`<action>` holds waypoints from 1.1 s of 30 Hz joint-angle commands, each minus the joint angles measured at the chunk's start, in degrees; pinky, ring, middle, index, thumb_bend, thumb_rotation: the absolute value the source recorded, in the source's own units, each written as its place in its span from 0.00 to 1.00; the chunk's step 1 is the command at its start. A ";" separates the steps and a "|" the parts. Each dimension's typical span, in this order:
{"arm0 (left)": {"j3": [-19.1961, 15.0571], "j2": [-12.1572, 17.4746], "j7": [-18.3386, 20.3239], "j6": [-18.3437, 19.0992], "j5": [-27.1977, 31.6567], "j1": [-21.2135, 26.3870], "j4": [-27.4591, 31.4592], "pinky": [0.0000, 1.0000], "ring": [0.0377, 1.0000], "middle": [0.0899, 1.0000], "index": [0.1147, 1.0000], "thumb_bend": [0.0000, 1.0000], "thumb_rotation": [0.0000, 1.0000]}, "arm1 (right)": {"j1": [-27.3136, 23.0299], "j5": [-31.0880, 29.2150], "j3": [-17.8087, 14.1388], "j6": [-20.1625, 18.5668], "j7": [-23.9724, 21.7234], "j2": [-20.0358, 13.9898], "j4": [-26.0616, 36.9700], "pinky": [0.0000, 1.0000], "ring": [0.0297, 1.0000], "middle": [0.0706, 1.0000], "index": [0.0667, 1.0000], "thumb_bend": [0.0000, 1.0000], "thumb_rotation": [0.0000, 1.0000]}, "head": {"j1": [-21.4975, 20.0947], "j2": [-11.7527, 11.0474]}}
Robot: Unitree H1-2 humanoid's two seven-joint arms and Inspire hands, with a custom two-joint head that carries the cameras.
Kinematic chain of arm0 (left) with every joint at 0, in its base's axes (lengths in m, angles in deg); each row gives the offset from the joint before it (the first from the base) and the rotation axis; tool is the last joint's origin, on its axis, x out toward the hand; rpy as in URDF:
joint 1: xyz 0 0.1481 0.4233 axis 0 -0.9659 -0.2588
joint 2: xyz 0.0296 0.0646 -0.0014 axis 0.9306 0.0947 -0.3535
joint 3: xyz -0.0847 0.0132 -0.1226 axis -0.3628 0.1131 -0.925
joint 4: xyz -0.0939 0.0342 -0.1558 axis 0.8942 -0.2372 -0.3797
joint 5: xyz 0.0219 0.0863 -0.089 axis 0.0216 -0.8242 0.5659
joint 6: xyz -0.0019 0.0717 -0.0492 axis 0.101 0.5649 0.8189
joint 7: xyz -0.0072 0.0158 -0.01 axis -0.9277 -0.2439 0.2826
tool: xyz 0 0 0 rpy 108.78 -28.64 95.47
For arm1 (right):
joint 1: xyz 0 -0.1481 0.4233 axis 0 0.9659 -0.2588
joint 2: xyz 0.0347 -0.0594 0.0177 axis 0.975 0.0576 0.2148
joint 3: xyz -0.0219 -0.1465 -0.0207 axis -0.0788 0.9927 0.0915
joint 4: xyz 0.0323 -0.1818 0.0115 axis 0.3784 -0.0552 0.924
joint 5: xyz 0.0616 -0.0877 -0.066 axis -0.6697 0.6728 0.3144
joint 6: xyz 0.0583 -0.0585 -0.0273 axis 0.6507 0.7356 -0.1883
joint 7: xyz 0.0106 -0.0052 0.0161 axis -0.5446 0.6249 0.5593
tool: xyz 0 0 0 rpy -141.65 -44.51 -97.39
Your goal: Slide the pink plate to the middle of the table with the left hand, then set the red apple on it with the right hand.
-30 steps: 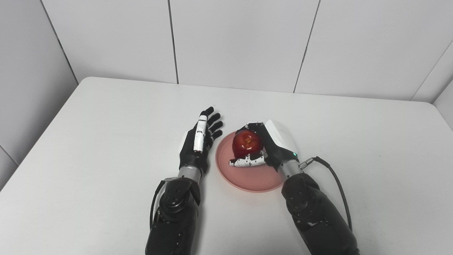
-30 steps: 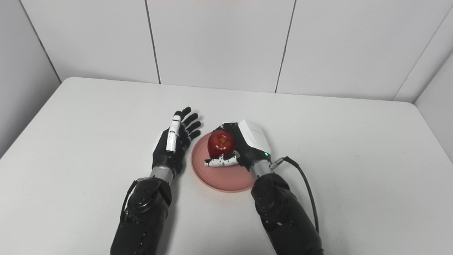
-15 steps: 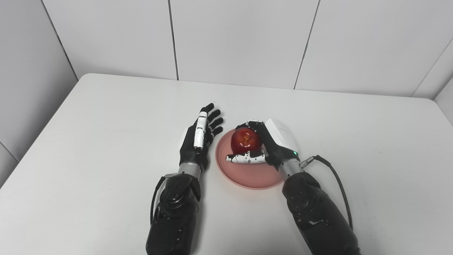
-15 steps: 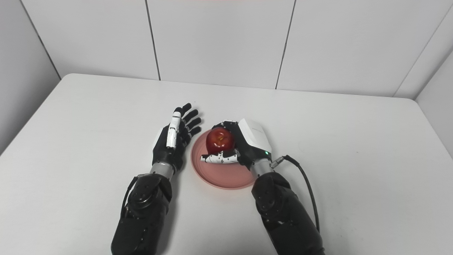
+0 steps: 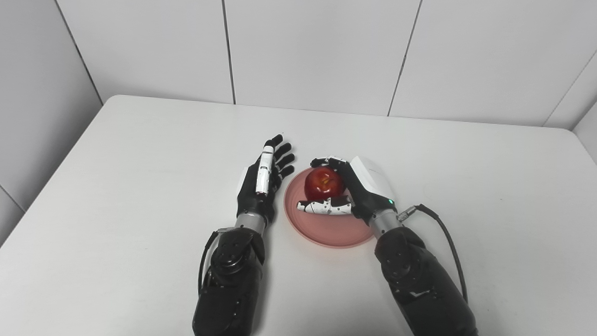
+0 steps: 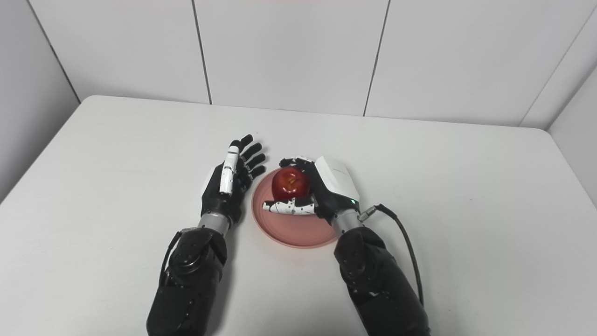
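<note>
The pink plate [image 5: 326,231] lies near the table's middle, and the red apple [image 5: 323,183] sits upright on its far half. My right hand [image 5: 364,186] cups the apple from the right. Its fingers arch over the far side, and its thumb [image 5: 324,206] lies straight across the plate just in front of the fruit, so the grasp looks loosened. My left hand [image 5: 261,186] rests open on the table just left of the plate's rim, palm turned inward, fingers spread and holding nothing.
The white table [image 5: 140,186] is bounded by grey walls at the back and left. A black cable [image 5: 443,233] loops out from my right wrist over the table to the right of the plate.
The right hand's thumb has straightened away from the apple and its fingers have spread, with the apple now resting on the plate. The camera tilted slightly. The left hand stays put.
</note>
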 commanded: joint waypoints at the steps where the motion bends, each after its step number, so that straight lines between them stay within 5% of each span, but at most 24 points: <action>1: 0.32 -0.80 0.23 0.18 0.19 1.51 0.83 0.87 0.87 0.88 0.87 0.39 1.00 | -1.18 -0.52 -0.95 1.44 0.21 -0.18 2.18 0.58 0.65 0.70 0.72 1.00 0.45 | -0.07 0.04; 12: 0.14 -0.72 0.40 0.05 0.32 1.66 0.67 0.86 0.86 0.87 0.86 0.36 1.00 | -0.69 -1.09 -3.21 3.09 1.72 -0.86 4.59 0.67 0.73 0.75 0.76 1.00 0.51 | -0.27 -0.09; 33: -0.24 -0.99 0.43 0.37 1.01 1.58 0.39 0.86 0.87 0.87 0.85 0.38 1.00 | -1.07 -2.31 -8.20 3.60 4.07 -2.48 11.29 0.64 0.71 0.74 0.76 1.00 0.58 | -1.06 -0.74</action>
